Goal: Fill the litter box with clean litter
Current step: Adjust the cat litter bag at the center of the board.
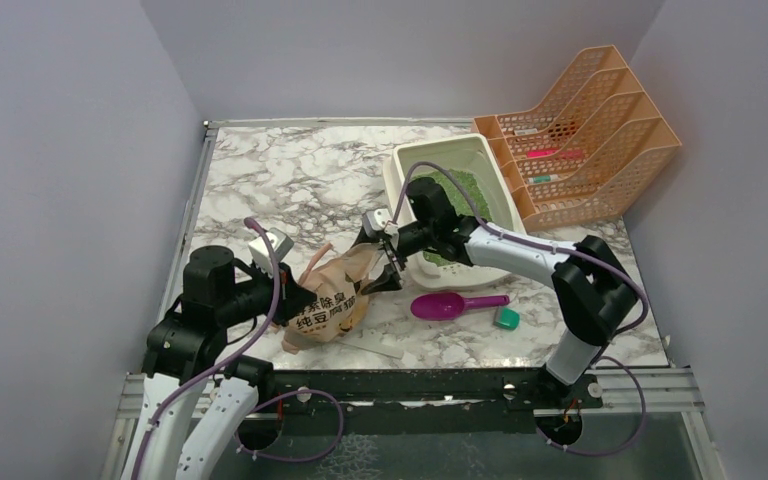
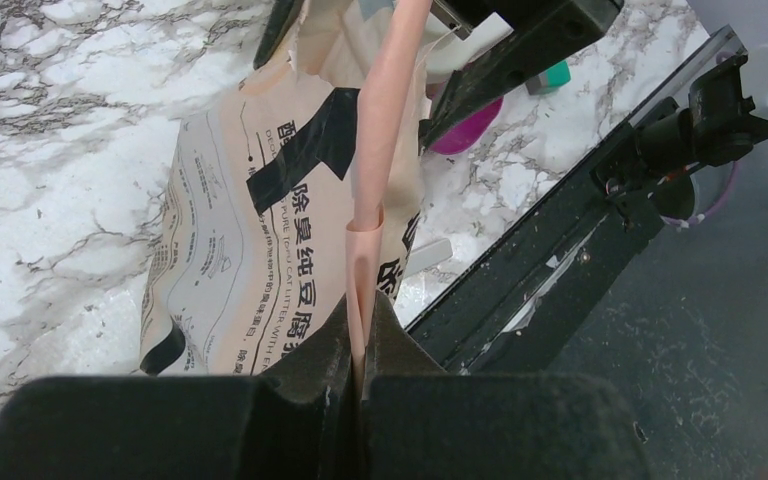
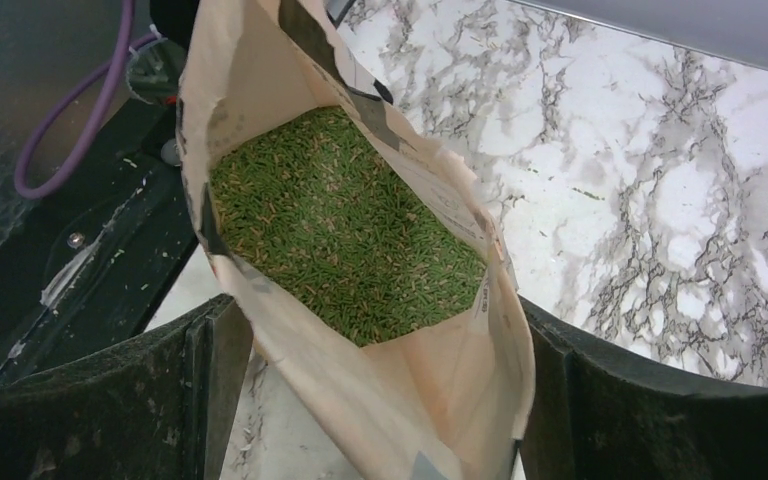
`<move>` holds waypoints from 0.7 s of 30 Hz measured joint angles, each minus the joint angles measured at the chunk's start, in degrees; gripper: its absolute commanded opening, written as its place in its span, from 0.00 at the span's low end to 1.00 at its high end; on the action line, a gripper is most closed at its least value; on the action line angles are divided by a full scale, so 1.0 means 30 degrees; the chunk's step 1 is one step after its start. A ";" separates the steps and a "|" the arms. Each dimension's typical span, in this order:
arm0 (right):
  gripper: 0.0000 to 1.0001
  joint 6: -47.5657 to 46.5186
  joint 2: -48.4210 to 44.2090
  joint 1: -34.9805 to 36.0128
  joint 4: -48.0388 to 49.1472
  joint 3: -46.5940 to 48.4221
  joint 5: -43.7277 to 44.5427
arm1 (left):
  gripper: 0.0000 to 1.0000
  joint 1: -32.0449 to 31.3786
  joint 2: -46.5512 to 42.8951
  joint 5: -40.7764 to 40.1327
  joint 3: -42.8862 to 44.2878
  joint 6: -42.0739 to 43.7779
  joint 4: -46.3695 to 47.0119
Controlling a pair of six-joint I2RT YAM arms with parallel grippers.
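Observation:
The cream-white litter box [image 1: 438, 148] stands at the back right of the table with green litter [image 1: 475, 195] in it. A tan paper bag [image 1: 330, 305] with dark characters stands near the front centre. My left gripper [image 1: 295, 300] is shut on the bag's pink handle [image 2: 385, 130], pinched between the jaws [image 2: 363, 345]. My right gripper [image 1: 385, 270] is open, its fingers [image 3: 110, 400] wide apart on either side of the bag's open mouth [image 3: 400, 400]. Green litter granules [image 3: 345, 225] fill the bag's bottom.
A magenta scoop [image 1: 450, 304] lies on the marble right of the bag, with a small teal block [image 1: 506, 318] beside it. An orange mesh file rack [image 1: 585, 135] stands at the back right next to the litter box. The table's front rail [image 1: 410, 385] runs close in front of the bag.

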 measured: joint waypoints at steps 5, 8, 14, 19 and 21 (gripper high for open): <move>0.67 0.0066 0.0780 0.0044 -0.0845 0.1239 -0.0911 | 0.00 0.0007 0.0153 -0.0007 0.0226 0.0007 -0.0299; 0.35 0.0277 0.0896 0.0109 -0.1319 0.1617 -0.1617 | 0.00 0.0000 0.0204 -0.0007 0.0430 0.0036 -0.0663; 0.01 0.1566 0.0867 0.0182 -0.1887 0.1625 -0.0189 | 0.00 0.0000 0.0656 -0.0080 0.1071 0.0335 -0.1333; 0.01 0.3563 0.0124 0.0554 -0.1151 0.1355 0.3949 | 0.00 0.0022 0.1603 -0.0787 0.1792 0.1129 -0.1399; 0.01 0.4284 -0.0277 0.0787 -0.0831 0.1188 0.5770 | 0.00 0.0029 0.2273 -0.1129 0.2266 0.1705 -0.1384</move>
